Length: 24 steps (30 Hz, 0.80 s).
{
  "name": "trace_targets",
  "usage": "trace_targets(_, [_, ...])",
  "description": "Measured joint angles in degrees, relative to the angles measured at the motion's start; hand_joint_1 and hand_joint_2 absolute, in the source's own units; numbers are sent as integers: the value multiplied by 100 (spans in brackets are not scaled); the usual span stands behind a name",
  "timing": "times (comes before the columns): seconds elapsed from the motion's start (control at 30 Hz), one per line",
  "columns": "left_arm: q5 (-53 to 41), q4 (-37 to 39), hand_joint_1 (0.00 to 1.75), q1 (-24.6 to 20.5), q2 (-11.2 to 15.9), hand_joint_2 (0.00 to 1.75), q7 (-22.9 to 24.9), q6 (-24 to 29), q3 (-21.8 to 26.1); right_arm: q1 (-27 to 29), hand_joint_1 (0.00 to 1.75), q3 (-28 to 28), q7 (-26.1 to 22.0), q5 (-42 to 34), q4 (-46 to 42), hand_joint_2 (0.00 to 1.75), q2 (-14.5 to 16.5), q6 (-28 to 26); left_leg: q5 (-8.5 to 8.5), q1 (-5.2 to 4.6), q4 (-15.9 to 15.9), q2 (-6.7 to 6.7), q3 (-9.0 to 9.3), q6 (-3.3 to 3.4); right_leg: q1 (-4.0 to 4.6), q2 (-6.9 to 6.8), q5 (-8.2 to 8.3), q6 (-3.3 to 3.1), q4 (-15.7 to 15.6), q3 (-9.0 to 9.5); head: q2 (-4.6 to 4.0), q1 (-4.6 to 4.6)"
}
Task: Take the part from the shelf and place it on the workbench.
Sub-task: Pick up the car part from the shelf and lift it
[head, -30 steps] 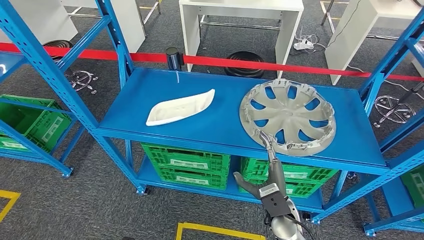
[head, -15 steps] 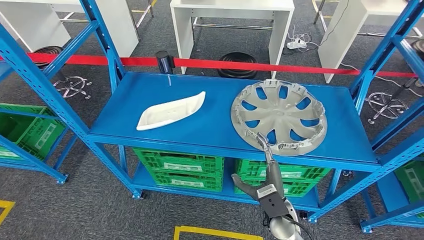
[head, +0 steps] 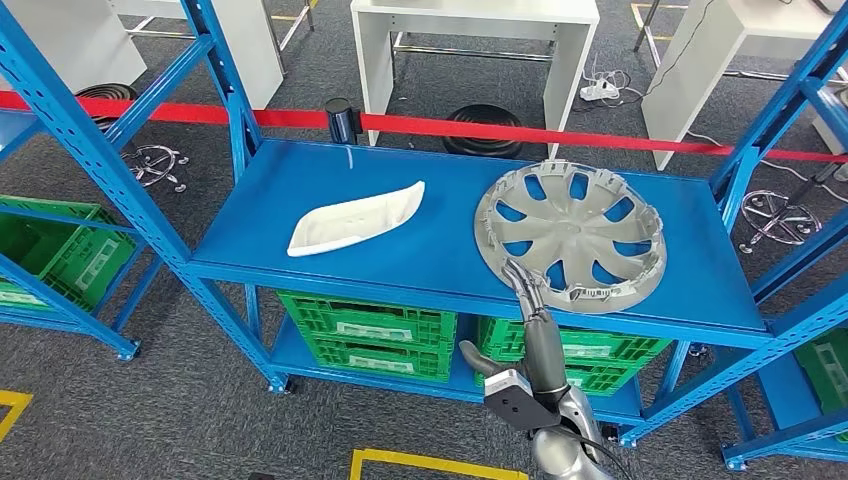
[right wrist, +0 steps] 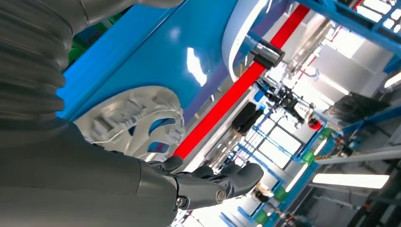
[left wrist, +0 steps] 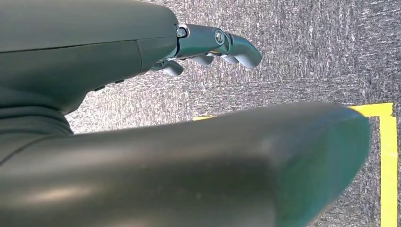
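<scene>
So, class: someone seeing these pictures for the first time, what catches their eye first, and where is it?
The big silver wheel cover lying on the right of the bright blue shelf, with the right hand reaching up to its near rim. Left of it lies a white curved part, and a red barrier tape runs behind.

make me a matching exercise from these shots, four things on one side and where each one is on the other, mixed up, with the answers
Things:
1. hubcap
2. white part
3. green crates
4. left hand

Places:
A. on the lower shelf level
B. hanging over grey carpet near yellow floor tape
C. on the left half of the blue shelf top
D. on the right half of the blue shelf top, the right hand reaching up at its near rim

Pairs: 1-D, 2-C, 3-A, 4-B
</scene>
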Motion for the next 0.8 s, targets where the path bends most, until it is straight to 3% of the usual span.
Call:
trace_targets(0.3, [-86,-3,0,-89,0,0,91,-113,-73,-1069,0,399,722,1618,942,175,15,-550,18,4,-1,0,-2,-18,1,0,6,-9,5,-4,0,0])
trace_targets(0.53, [-132,-3,0,-163,0,0,164,-182,-150,-2216,0,774,1214,2375,2049,175,25,-303,26,4,-2,0,-2,-18,2,-1,12,-14,9,-7,0,0])
trace_targets(0.8, [-110,-1,0,-172,2,0,142,-196,-197,-2861,0,1038,1478,2680,2772,175,20,-42,25,4,-2,0,-2,-18,1,-1,12,-13,10,-9,0,0])
